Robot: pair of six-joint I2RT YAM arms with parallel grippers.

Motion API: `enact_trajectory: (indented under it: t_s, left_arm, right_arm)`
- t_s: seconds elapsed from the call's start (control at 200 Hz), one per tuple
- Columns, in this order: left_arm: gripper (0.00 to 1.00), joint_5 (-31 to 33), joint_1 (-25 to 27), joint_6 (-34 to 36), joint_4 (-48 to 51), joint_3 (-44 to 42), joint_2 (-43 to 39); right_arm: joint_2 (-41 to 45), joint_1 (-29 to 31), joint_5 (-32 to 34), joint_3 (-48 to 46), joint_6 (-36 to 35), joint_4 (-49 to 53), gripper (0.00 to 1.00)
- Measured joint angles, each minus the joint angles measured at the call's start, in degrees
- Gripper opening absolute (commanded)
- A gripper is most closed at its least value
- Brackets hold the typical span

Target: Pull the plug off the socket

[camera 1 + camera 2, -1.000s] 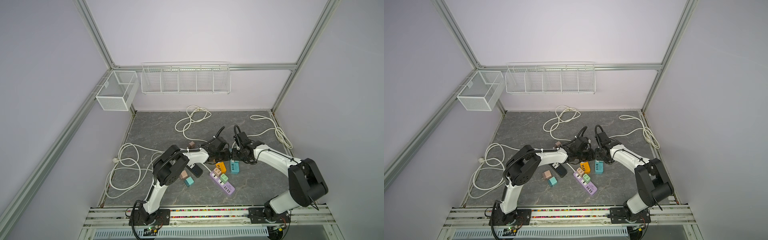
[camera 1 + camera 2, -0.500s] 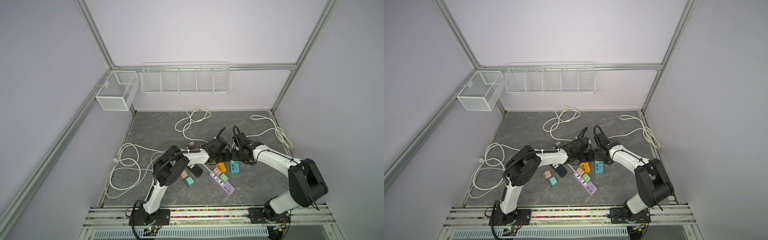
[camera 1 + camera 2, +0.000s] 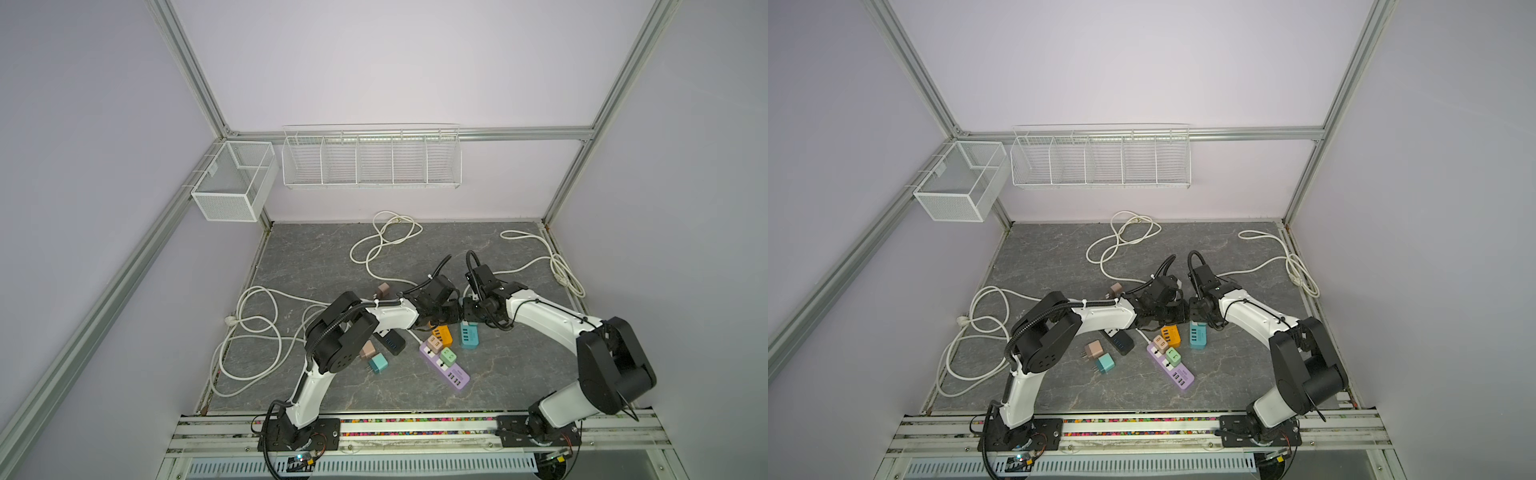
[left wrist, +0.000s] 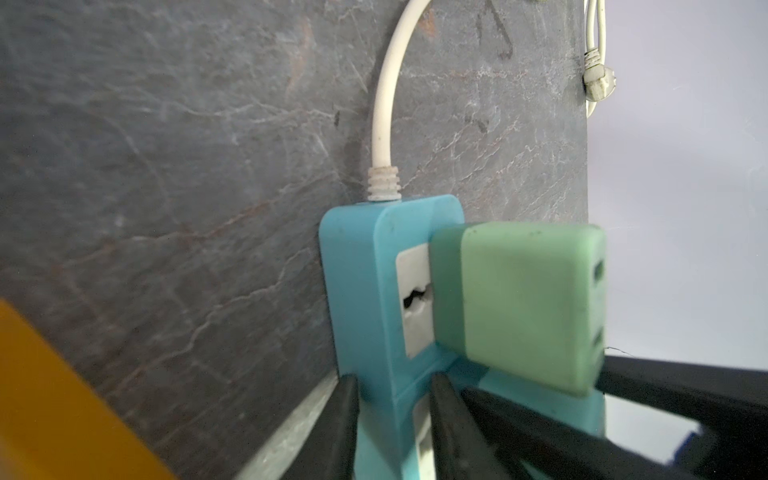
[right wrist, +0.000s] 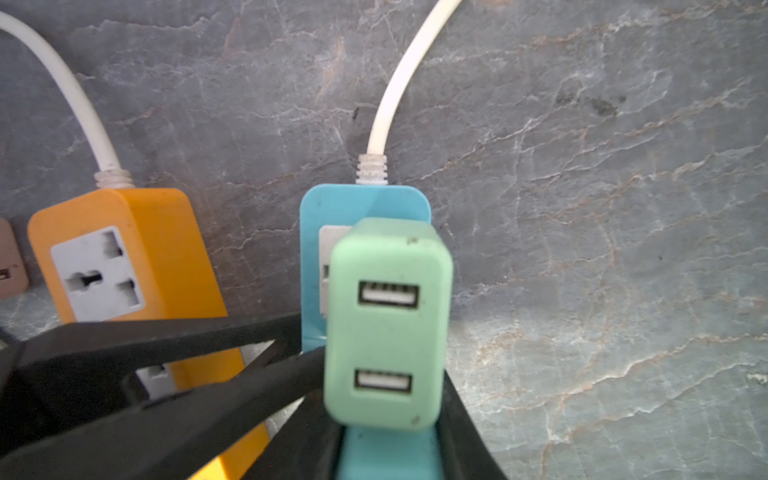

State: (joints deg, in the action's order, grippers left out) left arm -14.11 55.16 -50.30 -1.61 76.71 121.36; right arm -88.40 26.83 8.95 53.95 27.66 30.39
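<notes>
Plug [image 5: 388,324]: green, we found it seated in the blue power strip [image 4: 357,291] near the middle of the table [image 3: 316,266].
Left gripper [image 4: 392,386]: we saw it clamped narrowly across the power strip.
Right gripper [image 5: 386,419]: we saw it closed on the plug's sides.
Neighbour: an orange strip [image 5: 124,257] lay just beside.

Left gripper [image 4: 394,401] clamps the blue socket strip [image 4: 361,291] bearing a green plug [image 4: 523,299].

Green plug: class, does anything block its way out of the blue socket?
Nothing visible does. The right gripper clamps the green plug, its USB face toward free space; the left gripper pins the blue socket; the orange socket lies aside.
</notes>
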Motion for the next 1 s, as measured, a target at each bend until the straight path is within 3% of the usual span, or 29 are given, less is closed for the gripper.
enact_trajectory:
  t_s: [1.0]
  left_arm:
    - [0.30,0.8,0.4,0.0,0.2,-0.1,-0.1]
  right_arm:
    - [2.2,0.5,0.2,-1.6,0.8,0.4,0.16]
